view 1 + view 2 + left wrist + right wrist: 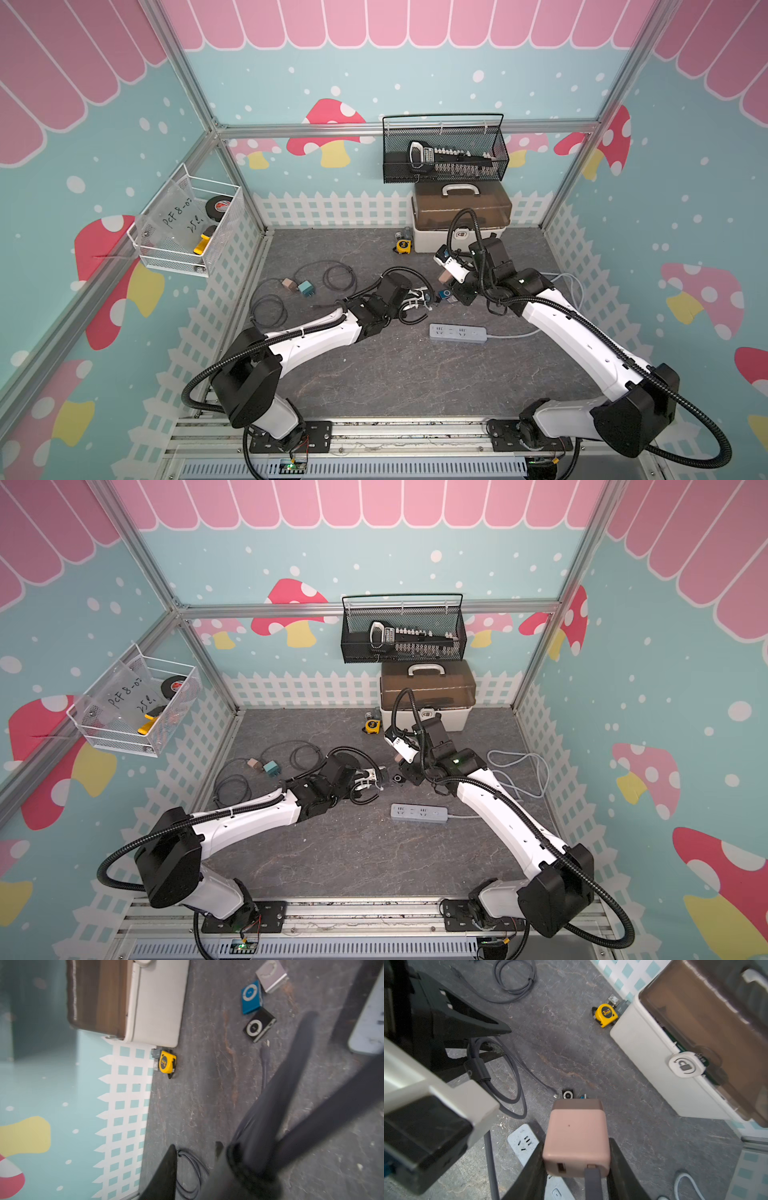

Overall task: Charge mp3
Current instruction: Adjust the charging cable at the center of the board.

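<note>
Right fingers [533, 1169] are clamped on the pink charger [576, 1138], with a gray cable [592, 1184] plugged in, held up over the power strip [457, 333]. The black mp3 [259, 1024] sits on the bench [395, 374] just behind the strip, beside a blue one [251, 997]. Left fingers [280, 1084] are blurry and look a bit apart; can't tell if they're gripping anything.
</note>
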Controlling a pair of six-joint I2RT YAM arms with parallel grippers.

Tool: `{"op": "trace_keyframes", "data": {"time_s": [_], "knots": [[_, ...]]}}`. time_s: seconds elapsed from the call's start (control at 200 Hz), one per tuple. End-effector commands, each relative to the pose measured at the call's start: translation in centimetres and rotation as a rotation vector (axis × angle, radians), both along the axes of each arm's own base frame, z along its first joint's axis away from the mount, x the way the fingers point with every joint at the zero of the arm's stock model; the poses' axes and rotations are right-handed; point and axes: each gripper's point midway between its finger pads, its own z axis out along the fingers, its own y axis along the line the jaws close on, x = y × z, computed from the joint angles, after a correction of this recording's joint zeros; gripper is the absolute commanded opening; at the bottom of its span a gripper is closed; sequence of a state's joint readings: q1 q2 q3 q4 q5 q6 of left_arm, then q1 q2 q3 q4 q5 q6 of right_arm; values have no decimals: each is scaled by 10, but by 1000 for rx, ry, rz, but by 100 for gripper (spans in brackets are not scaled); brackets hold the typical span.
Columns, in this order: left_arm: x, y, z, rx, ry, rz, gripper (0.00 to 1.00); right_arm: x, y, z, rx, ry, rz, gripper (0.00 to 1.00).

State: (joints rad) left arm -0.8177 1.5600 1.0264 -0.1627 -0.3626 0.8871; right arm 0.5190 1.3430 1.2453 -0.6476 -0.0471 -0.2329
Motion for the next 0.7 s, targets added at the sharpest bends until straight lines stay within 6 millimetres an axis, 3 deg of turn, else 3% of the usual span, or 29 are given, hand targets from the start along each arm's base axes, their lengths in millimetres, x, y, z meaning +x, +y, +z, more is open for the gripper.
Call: {"op": "trace_keyframes", "data": {"time_s": [0.0,0.11,0.305,0.465,0.695], "knots": [[-19,-7,-14,-9,53,-39,31,-15,1,-23,-10,101,14,1],[-37,-14,-30,-19,117,-83,31,-25,-6,-44,-70,158,23,0],[-70,-19,-50,-28,212,-114,33,-36,-15,-64,-129,192,57,0],[-99,-22,-67,-8,315,-129,35,-56,-4,-78,-119,307,164,0],[-105,-22,-74,-31,357,-98,43,-60,-12,-99,-209,374,196,0]]}}
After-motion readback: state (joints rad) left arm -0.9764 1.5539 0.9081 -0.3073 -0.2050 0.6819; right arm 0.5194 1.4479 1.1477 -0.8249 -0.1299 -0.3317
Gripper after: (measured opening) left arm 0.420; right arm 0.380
